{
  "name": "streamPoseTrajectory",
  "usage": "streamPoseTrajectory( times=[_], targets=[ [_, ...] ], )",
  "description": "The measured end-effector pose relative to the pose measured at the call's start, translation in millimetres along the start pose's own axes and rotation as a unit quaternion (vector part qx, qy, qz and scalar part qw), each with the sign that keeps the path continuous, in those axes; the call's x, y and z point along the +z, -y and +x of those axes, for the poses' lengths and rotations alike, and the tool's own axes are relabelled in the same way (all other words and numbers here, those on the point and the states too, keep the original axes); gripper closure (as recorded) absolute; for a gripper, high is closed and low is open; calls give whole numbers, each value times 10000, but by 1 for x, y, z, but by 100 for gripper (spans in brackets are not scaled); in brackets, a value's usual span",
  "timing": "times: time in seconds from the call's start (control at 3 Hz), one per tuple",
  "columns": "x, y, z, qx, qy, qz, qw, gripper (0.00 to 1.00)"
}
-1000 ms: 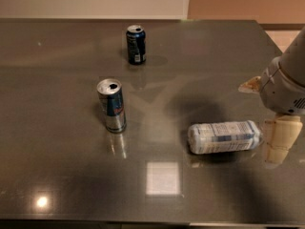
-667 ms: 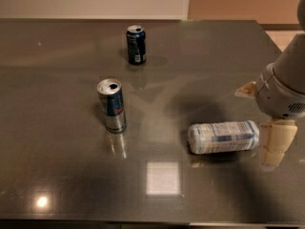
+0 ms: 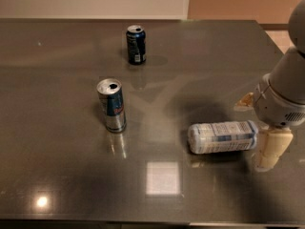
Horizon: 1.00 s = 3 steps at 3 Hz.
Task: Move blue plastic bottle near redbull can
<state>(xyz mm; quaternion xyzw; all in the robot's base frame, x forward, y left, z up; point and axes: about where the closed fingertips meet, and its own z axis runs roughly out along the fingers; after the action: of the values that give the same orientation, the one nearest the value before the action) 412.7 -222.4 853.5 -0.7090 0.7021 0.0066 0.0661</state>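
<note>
End effector: mine, at the right side of the table, fingers spread, one on either side of the bottle's cap end, pinching nothing.
Blue plastic bottle: lying on its side, right of centre, cap end pointing right toward my end effector.
Redbull can: upright, left of the bottle and well apart from it.
Dark blue can: upright, farther back, well apart from both.

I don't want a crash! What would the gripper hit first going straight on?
Probably the table, beside the cap end of the blue plastic bottle; the gripper points down, but depth is unclear.
</note>
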Motion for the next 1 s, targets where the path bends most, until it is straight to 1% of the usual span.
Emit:
streamPoseTrajectory(
  times=[0.67,1.0],
  targets=[
    [2,2,4,-31,-89,-75,9999,64],
    [0,9,0,0,-193,-113,9998,87]
  ],
)
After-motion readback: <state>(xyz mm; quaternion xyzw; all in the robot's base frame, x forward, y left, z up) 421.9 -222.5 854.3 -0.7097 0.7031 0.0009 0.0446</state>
